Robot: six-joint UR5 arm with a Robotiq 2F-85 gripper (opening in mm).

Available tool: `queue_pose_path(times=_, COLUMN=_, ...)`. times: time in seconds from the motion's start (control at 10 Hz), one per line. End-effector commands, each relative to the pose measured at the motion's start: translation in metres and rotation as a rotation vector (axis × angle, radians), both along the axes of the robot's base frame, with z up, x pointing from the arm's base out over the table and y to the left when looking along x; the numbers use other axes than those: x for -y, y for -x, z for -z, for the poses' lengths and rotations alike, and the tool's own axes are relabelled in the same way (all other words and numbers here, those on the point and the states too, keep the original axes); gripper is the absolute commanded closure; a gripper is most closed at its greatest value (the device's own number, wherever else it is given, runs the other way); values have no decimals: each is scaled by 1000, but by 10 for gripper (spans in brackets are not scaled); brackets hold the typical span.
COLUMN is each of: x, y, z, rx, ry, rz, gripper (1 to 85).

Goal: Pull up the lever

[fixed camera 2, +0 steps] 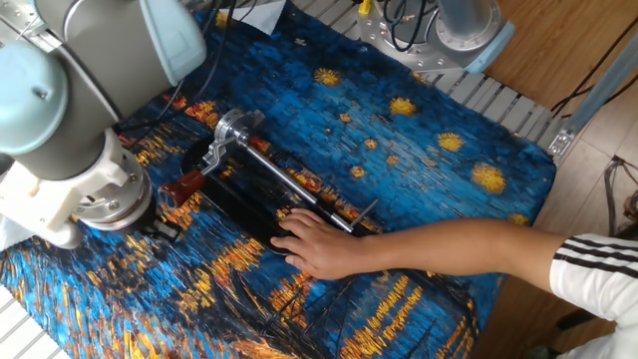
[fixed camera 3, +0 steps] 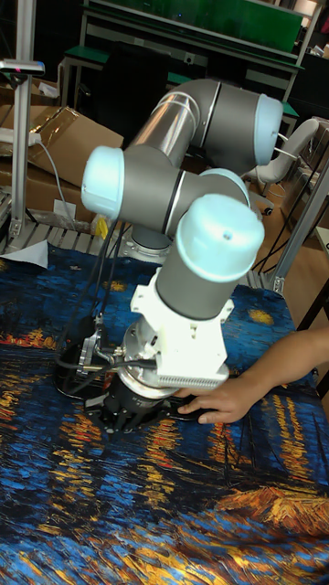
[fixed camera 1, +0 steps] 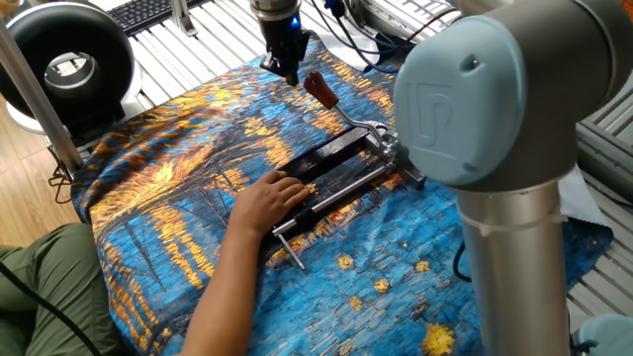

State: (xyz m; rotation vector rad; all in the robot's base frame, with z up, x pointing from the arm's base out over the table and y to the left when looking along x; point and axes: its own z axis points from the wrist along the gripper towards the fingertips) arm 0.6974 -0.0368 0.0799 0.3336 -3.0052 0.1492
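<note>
The lever's reddish-brown knob (fixed camera 1: 318,89) points up and back from the clamp's grey metal head (fixed camera 1: 396,150), on a short silver arm (fixed camera 1: 346,119). In the other fixed view the knob (fixed camera 2: 184,186) lies just right of my wrist. My gripper (fixed camera 1: 289,75) hangs just left of the knob, close to it but apart. Its dark fingers come together in a narrow tip with nothing held. The arm's own bulk partly hides the gripper in the other fixed view, and in the tall view only its dark body (fixed camera 3: 128,411) shows.
A person's hand (fixed camera 1: 267,198) presses down on the long black clamp frame (fixed camera 1: 331,163), next to the thin screw rod (fixed camera 1: 297,222). Everything lies on a blue and orange painted cloth (fixed camera 1: 178,158). A black ring light (fixed camera 1: 69,59) stands at the back left.
</note>
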Motion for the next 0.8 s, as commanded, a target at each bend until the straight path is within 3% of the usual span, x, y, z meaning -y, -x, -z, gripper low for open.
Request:
queue_pose_path(times=0.0, x=1, y=11, z=5, rx=-48, ry=-13, rz=5, gripper=847)
queue_pose_path(times=0.2, x=2, y=25, z=4, rx=-106, ry=-18, rz=1, gripper=847)
queue_pose_path(times=0.7, x=-5, y=47, z=-2, rx=-192, ry=-46, rz=1, gripper=847)
